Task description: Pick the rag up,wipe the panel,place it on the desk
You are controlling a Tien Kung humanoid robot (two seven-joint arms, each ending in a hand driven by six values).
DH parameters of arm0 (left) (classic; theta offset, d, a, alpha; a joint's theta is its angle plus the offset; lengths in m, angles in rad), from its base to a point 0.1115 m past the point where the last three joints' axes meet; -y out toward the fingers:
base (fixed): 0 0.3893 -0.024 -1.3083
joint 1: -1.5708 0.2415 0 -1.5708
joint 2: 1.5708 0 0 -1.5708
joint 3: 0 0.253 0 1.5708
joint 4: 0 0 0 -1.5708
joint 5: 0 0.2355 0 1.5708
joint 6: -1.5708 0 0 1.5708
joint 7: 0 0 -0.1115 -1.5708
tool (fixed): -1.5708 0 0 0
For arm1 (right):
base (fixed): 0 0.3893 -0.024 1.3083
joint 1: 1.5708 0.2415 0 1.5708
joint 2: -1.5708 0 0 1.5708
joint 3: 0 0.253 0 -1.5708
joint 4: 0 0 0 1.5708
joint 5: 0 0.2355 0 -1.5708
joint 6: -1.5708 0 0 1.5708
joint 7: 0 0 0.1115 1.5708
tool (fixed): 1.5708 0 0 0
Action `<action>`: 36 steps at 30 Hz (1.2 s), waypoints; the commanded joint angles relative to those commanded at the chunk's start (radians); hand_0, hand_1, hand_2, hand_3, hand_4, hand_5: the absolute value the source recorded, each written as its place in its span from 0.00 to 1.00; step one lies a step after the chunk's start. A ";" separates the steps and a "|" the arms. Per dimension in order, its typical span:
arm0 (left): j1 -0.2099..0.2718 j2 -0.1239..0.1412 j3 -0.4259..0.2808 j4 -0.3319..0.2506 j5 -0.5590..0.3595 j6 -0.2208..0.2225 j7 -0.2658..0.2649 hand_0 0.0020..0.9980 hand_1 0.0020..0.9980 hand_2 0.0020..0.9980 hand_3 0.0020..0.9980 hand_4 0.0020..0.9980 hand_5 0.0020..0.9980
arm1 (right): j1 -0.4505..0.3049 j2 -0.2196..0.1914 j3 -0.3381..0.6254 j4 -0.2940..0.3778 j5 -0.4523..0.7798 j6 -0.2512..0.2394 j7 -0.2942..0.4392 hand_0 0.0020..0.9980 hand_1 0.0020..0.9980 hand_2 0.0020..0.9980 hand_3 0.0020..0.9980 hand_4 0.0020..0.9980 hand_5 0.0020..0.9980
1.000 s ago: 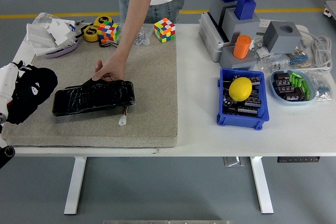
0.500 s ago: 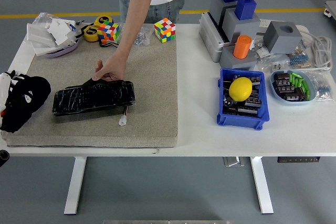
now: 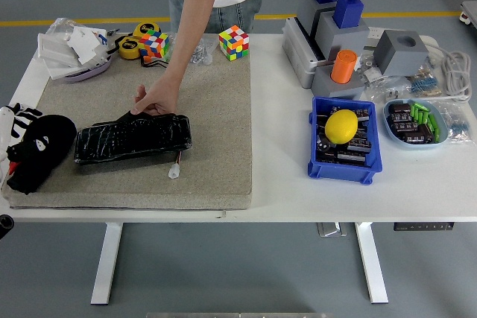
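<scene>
The black rag [image 3: 43, 148] is bunched at the left end of the grey mat [image 3: 216, 109], low over its edge. My left hand [image 3: 10, 133], white with black bands, comes in from the left edge and is opening on the rag; pale markings show on the cloth. The black panel [image 3: 133, 138] lies flat on the mat just right of the rag, with a small gap between them. A person at the far side reaches down with one hand [image 3: 156, 99] and holds the panel's back edge. A short cable with a white plug [image 3: 174, 170] trails from the panel's front.
Behind the mat are a tray of white parts [image 3: 74, 50], tape rolls and two colour cubes [image 3: 233, 41]. To the right stand a grey fixture with blue blocks [image 3: 332, 31], a blue bin holding a yellow ball [image 3: 342, 126], and a small dish of parts [image 3: 417, 121].
My left hand has carried the rag away from the panel, down and to the left, so it now sits lower at the mat's edge. The person's hand and the panel have not moved.
</scene>
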 joint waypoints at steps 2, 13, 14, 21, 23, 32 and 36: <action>0.000 0.001 0.001 0.003 0.001 0.000 0.006 0.38 0.55 0.66 0.64 0.84 0.16 | 0.000 0.000 -0.001 0.001 0.000 0.000 0.000 0.76 0.62 0.70 0.60 0.98 0.59; 0.011 0.012 -0.022 -0.016 -0.001 0.000 0.028 0.40 0.62 0.75 0.77 1.00 0.34 | 0.002 0.000 -0.001 -0.001 0.000 -0.002 0.001 0.76 0.61 0.70 0.60 0.98 0.59; 0.012 0.013 -0.027 -0.023 -0.007 0.000 0.025 0.40 0.62 0.75 0.77 1.00 0.34 | 0.002 0.000 0.000 -0.002 0.000 -0.001 0.000 0.76 0.61 0.70 0.60 0.98 0.59; 0.011 0.027 -0.048 -0.064 -0.014 -0.002 0.019 0.40 0.62 0.75 0.78 1.00 0.42 | 0.005 0.004 -0.001 -0.003 0.001 -0.001 0.002 0.76 0.61 0.70 0.60 0.98 0.59; 0.009 0.030 -0.052 -0.071 -0.018 -0.003 0.022 0.40 0.62 0.75 0.78 1.00 0.42 | 0.007 0.004 -0.002 -0.004 0.001 0.000 0.002 0.76 0.61 0.70 0.60 0.98 0.59; 0.023 0.048 -0.099 -0.131 -0.029 -0.006 0.019 0.40 0.62 0.75 0.78 1.00 0.50 | 0.008 0.000 0.001 -0.007 -0.003 0.001 0.000 0.76 0.61 0.70 0.60 0.98 0.59; 0.038 0.059 -0.135 -0.186 -0.013 -0.009 0.038 0.40 0.62 0.75 0.78 1.00 0.50 | 0.007 0.001 0.004 -0.007 -0.004 0.002 0.000 0.76 0.61 0.70 0.60 0.98 0.59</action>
